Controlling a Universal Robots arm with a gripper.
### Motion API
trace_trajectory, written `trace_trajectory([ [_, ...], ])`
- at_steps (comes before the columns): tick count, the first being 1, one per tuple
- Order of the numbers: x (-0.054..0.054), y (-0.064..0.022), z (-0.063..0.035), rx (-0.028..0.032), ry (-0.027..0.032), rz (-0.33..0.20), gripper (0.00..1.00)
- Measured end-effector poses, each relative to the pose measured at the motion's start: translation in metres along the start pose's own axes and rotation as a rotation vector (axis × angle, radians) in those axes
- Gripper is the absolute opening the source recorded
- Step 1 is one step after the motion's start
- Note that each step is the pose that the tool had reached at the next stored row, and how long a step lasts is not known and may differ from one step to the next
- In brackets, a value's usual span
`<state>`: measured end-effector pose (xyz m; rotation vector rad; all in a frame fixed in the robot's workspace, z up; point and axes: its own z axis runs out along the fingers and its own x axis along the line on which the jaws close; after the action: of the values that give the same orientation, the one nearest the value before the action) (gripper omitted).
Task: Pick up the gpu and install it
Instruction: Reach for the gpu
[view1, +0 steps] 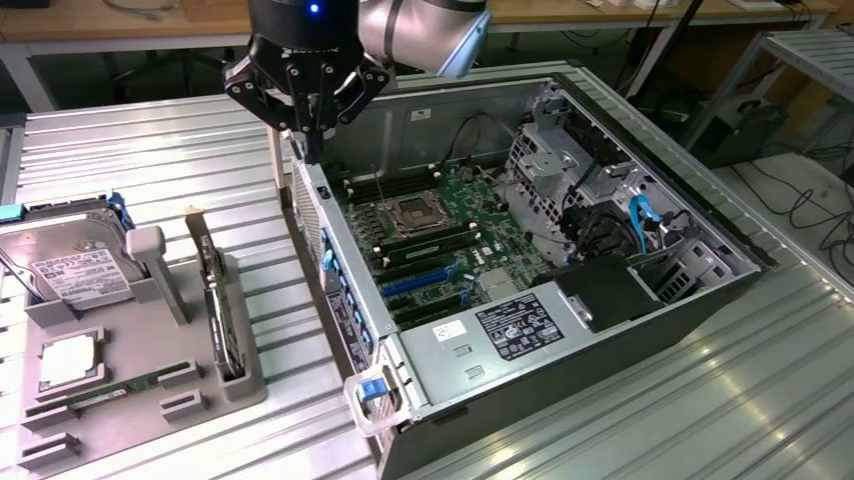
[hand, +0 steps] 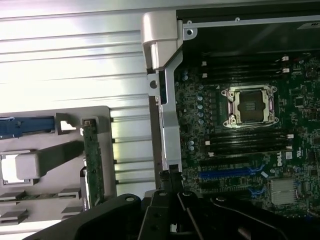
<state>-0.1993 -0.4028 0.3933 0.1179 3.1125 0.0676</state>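
One claw (view1: 311, 148), pressed together, hovers over one case (view1: 627, 360) (one gpu (view1: 214, 290) stands apart).

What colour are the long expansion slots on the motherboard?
Blue; the expansion slots show best in the wrist view.

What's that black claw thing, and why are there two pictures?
It's a robot arm. The claw at its tip is the end effector; it is shut and holds nothing. One picture comes from a camera off to the side, the other from a camera on the arm's wrist. On the metal table lies an open computer with its circuit board showing. Beside it a grey holder keeps parts: a hard drive and the gpu, a thin card standing on edge. The end effector hangs above the computer's edge, near the holder.
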Motion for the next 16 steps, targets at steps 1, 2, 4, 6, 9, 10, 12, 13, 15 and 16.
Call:
trace_trajectory([
  [1, 0.001, -0.0002, 0.0, -0.0001, 0.0, 0.0, 0.11],
  [2, 0.003, -0.0005, -0.0001, 0.0, 0.0, 0.0, 0.11],
  [4, 0.005, -0.0009, -0.0001, 0.0, 0.0, 0.0, 0.11],
  [6, 0.007, -0.0012, -0.0002, 0.0, 0.0, 0.0, 0.11],
  [9, 0.012, -0.0019, -0.0003, 0.0, 0.0, 0.0, 0.11],
  [10, 0.014, -0.0023, -0.0003, 0.0, 0.0, 0.0, 0.11],
  [12, 0.021, -0.0033, -0.0005, 0.0, 0.0, 0.0, 0.11],
  [13, 0.023, -0.0035, -0.0006, 0.0, 0.0, 0.0, 0.11],
  [15, 0.026, -0.004, -0.0006, 0.0, 0.0, 0.0, 0.11],
  [16, 0.028, -0.0042, -0.0007, 0.0, 0.0, 0.0, 0.11],
])
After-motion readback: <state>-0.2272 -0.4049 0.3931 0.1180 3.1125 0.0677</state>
